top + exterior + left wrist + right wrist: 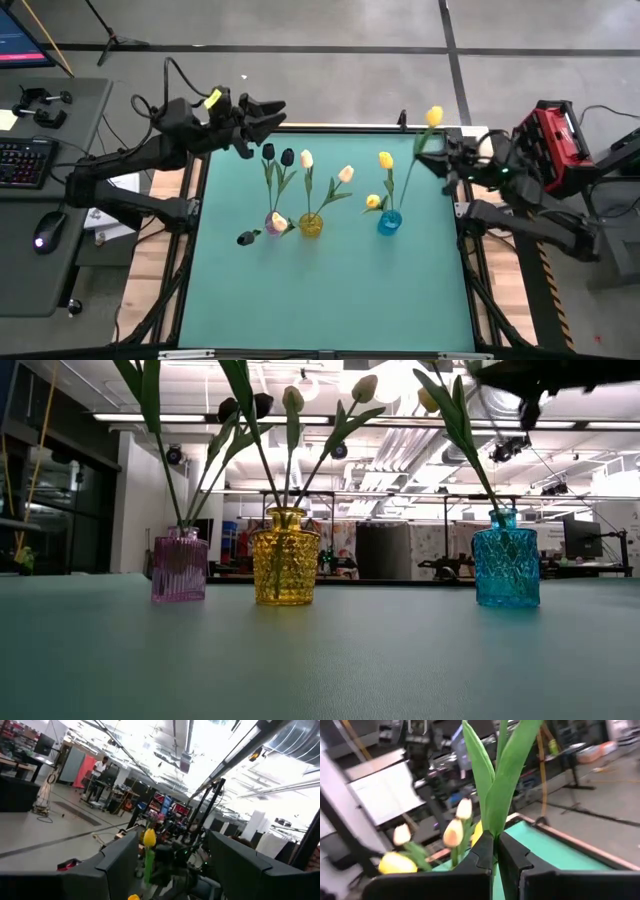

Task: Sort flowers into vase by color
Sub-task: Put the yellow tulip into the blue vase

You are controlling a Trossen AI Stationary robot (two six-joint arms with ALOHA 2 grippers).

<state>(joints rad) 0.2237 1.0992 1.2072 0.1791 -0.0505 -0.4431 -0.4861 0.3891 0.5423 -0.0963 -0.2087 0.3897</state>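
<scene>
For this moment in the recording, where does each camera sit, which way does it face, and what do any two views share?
High: overhead, straight down on the table; both arms show.
Low: at tabletop height, facing the pink vase, yellow vase and blue vase.
Left wrist: past the open left claw across to the right arm.
Right wrist: past the right claw, shut on a yellow tulip.
Shared: high and low both show the three vases.

The left hand [172, 865] pointed across a large, brightly lit workshop, its two dark fingers [117, 862] spread wide with nothing between them. Beyond the gap stood a yellow tulip [149, 838] on a green stem, with dark robot parts around it. In the far left background, a person [100, 770] stood beside benches.
</scene>
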